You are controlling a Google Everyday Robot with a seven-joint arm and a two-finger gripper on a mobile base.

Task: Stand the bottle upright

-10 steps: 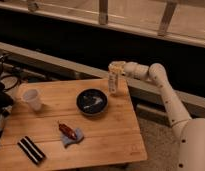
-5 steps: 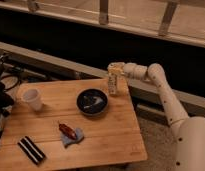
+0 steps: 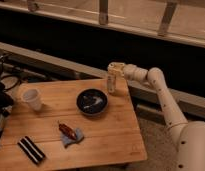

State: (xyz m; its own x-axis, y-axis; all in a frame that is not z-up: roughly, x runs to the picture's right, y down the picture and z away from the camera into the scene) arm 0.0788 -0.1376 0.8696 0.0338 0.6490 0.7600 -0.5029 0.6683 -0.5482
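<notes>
Gripper (image 3: 115, 68) at top of bottle (image 3: 112, 83), upright near table (image 3: 116, 131) edge; grip cannot tell; placing step, seemingly; next: let go, lift clear gently

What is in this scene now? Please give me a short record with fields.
table: wooden
bottle: appears upright, at the far right edge of the table
gripper: at the bottle's top, arm reaching in from the right
white cup: upright, left side
dark bowl: middle, left of the bottle
red object: on a blue cloth, in front of the bowl
black striped object: near left corner
</notes>
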